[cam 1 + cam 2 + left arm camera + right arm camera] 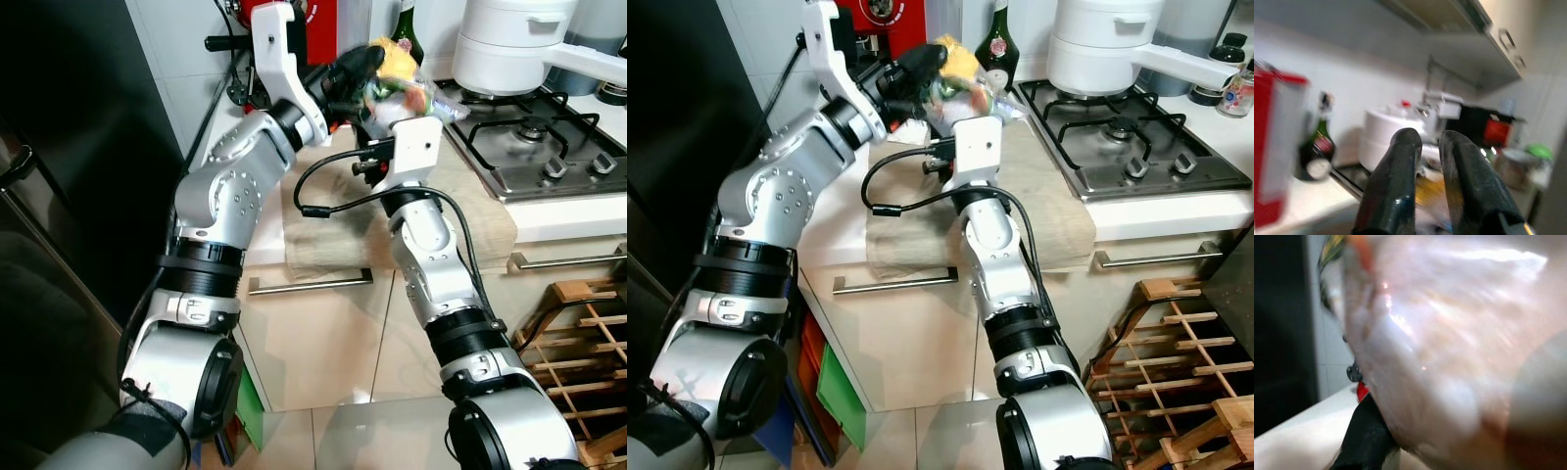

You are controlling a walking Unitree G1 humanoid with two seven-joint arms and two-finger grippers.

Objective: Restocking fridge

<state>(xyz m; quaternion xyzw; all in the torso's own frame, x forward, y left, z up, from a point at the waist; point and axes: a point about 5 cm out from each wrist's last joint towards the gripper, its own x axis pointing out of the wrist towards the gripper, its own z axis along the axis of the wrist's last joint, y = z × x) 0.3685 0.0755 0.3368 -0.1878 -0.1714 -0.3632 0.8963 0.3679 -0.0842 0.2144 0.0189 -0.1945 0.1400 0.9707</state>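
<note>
A clear plastic bag of produce [404,80], with yellow, green and orange items inside, hangs just above the counter beside the hob. My left gripper [355,67] reaches it from the left and is nearly shut beside the bag; in the left wrist view its two black fingers [1400,161] stand almost together with the yellow contents just beyond. My right gripper [392,116] comes up from below, behind its white wrist block, and holds the bag. The bag's glossy plastic [1449,342] lies right against the right wrist camera.
A gas hob [534,137] with a white pot [505,44] lies to the right. A green bottle [407,29] and a red appliance [318,24] stand at the back. A beige cloth [470,225] covers the counter. The dark fridge [69,196] stands left, a wooden rack [588,343] low right.
</note>
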